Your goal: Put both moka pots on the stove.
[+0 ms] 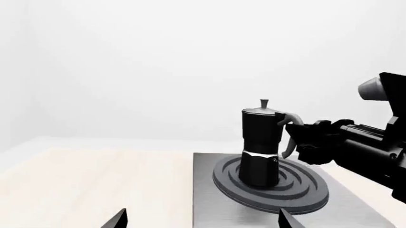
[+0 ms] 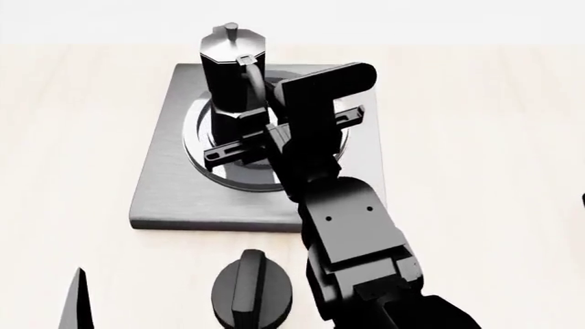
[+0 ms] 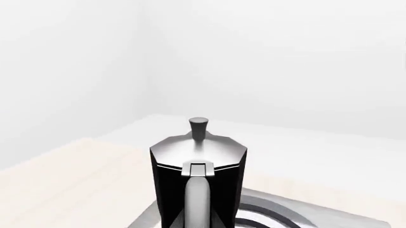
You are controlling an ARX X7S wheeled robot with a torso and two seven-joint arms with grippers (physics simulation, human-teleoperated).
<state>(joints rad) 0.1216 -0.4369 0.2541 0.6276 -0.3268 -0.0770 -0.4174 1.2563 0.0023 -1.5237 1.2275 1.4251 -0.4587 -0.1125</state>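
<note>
One moka pot point(image 1: 261, 145) stands upright on the stove point(image 2: 178, 199) burner. My right hand point(image 1: 298, 137) is at its handle; whether clamped or apart, I cannot tell. The second pot is not visible and remains to be placed.

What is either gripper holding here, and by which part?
The right gripper is at the handle of the moka pot standing on the stove; whether it is clamped cannot be told. The left gripper holds nothing.
</note>
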